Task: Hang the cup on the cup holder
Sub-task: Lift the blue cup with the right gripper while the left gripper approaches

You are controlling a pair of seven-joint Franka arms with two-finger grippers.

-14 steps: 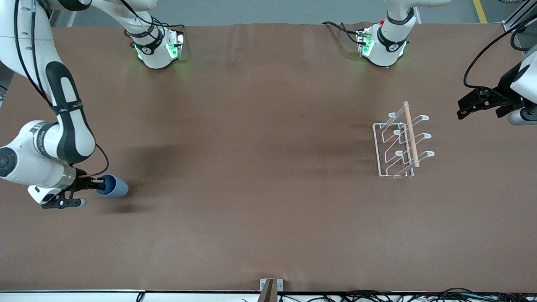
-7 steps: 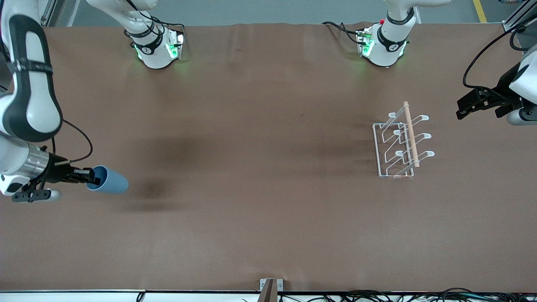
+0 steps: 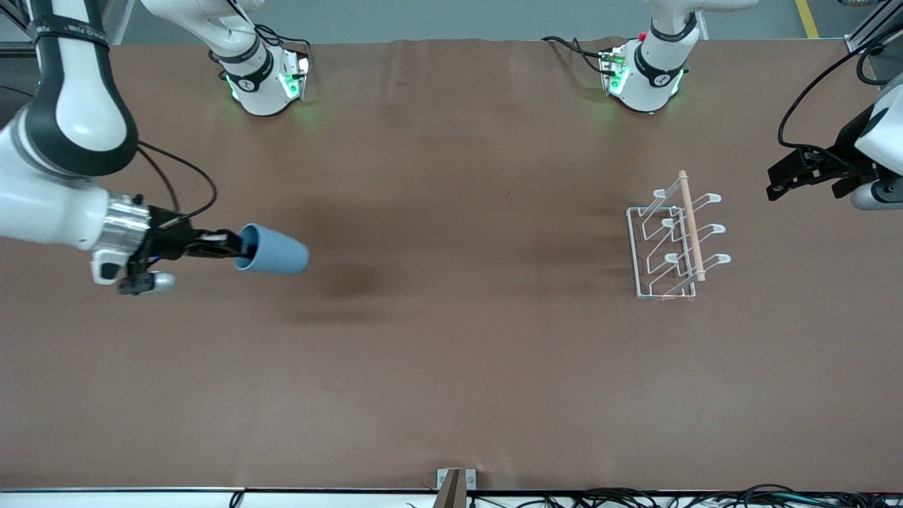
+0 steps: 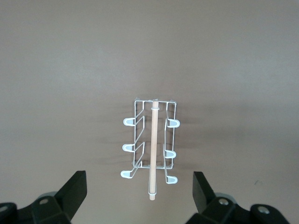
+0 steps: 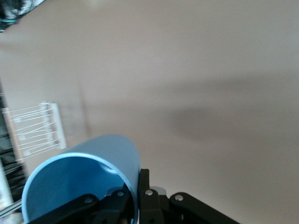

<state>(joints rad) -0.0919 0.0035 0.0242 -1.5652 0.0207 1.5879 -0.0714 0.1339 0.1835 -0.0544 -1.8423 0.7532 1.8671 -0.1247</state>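
Over the table's right-arm end, the right gripper [image 3: 236, 248] pinches a light-blue cup [image 3: 271, 249] by its rim. Near the white wire cup holder [image 3: 670, 243], the left gripper [image 3: 801, 169] waits, fingers spread.

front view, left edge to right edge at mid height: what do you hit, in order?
right gripper pinching the rim of the cup → cup → bare table → cup holder → left gripper, open, waiting at the left arm's end of the table.

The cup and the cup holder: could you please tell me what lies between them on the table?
Nothing: the front view shows only bare brown table between the cup and the cup holder.
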